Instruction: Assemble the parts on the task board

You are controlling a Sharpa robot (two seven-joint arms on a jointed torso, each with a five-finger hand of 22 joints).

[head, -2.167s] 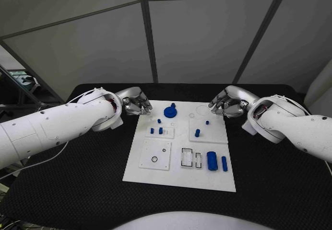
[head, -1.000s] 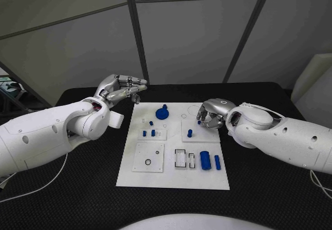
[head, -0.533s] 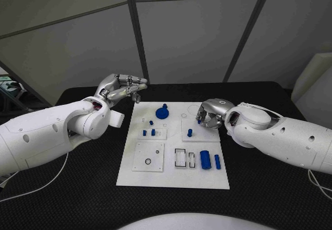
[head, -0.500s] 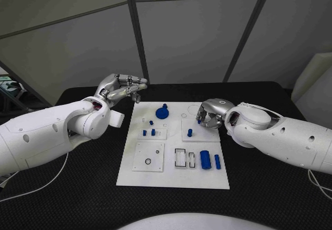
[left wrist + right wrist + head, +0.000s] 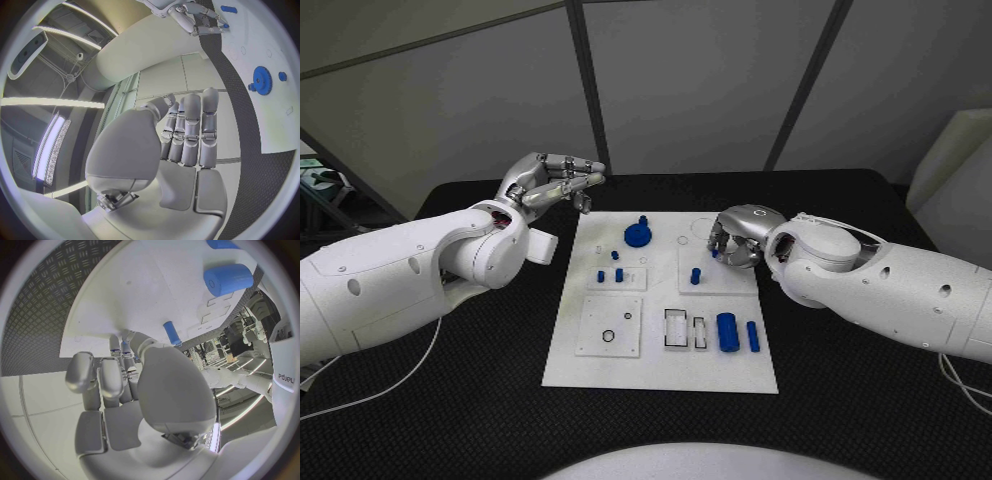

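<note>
head view: the task board (image 5: pixel 661 360) lies mid-surface (image 5: pixel 877 400). the left hand (image 5: pixel 548 185) is raised beside its far left corner, fingers (image 5: pixel 583 180) curled close, holding nothing. the right hand (image 5: pixel 733 240) hangs over the far right edge, fingers tucked under and hidden, so their state cannot be told here. a blue gear (image 5: pixel 638 235) lies between the two hands' fingers; a blue cylinder (image 5: pixel 727 332) is well nearer than either.

left wrist view: fingers (image 5: pixel 190 125) lie side by side, nothing in them; the gear (image 5: pixel 262 80) lies beyond the fingertips.

right wrist view: fingers (image 5: pixel 100 377) bent down over the board (image 5: pixel 125 305); something small and blue at the fingertips is hard to make out. a blue peg (image 5: pixel 172 333) stands just beside the fingers, the cylinder (image 5: pixel 228 279) beyond.
</note>
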